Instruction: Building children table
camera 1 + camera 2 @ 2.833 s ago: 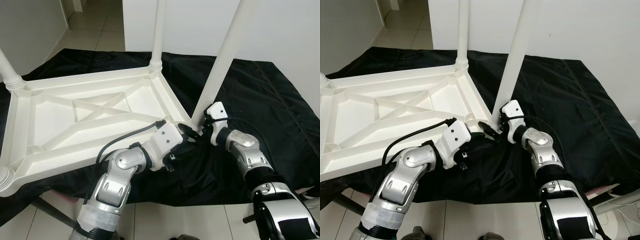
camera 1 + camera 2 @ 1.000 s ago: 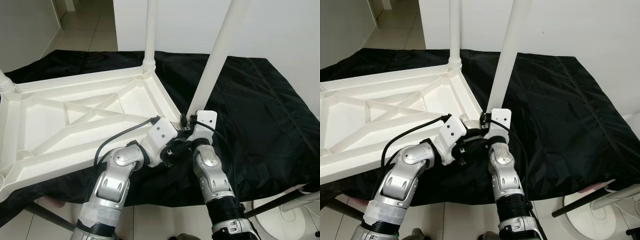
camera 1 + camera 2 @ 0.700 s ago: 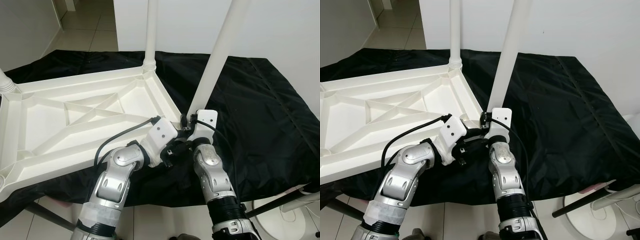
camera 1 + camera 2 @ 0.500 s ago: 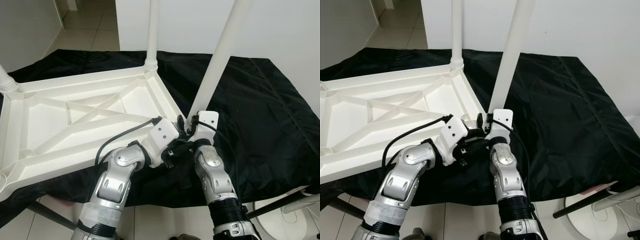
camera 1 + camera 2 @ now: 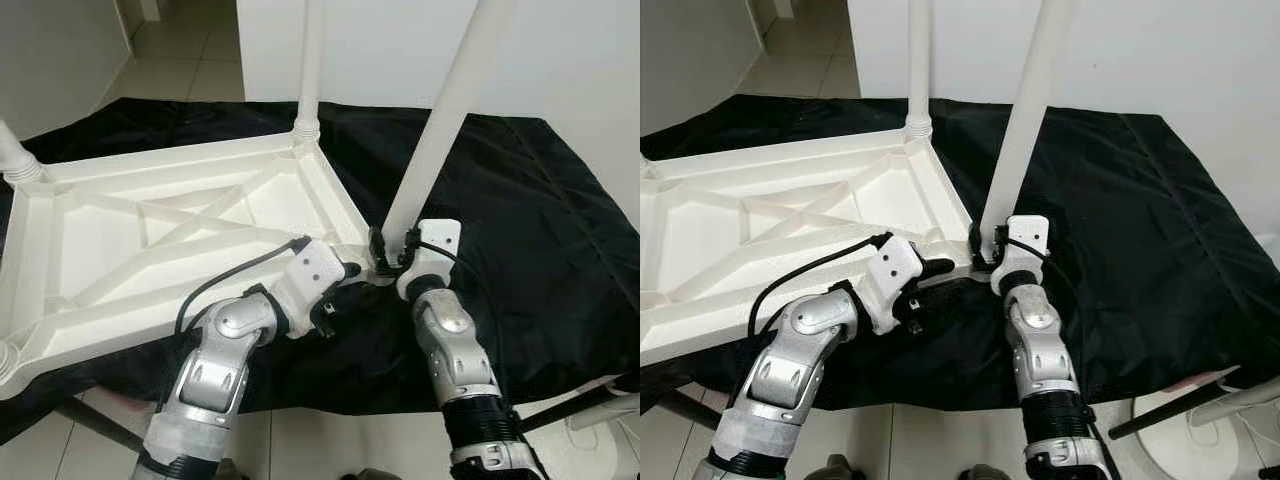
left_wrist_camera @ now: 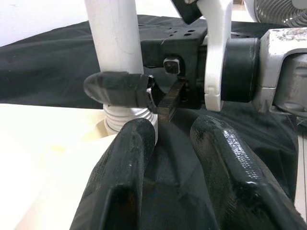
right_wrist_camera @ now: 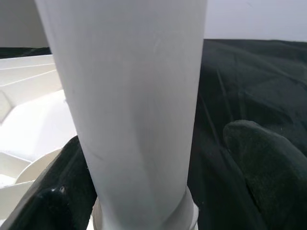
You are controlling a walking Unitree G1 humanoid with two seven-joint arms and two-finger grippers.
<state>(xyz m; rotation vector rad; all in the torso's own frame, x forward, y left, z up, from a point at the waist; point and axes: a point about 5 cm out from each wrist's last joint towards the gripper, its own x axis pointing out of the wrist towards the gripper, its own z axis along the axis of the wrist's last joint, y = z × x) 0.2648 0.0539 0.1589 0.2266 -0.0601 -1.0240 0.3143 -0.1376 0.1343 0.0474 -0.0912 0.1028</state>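
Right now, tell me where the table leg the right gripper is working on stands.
The table leg rises from the near right corner of the upturned tabletop, on the black cloth, with the right gripper around its base.

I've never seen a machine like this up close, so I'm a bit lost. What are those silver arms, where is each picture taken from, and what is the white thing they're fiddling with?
This is a humanoid robot looking down at its own two silver arms. The two wide pictures come from cameras in its head. The two close-ups come from cameras on its wrists, looking along the black fingers.

The white thing is a plastic children's table, lying upside down on a black cloth spread over a work table. Its legs point up.

The right gripper sits at the bottom of the nearest leg, one finger on each side of it, as the right wrist close-up shows; a firm grip cannot be confirmed. The left gripper rests by the same corner, fingers slightly apart, holding nothing.
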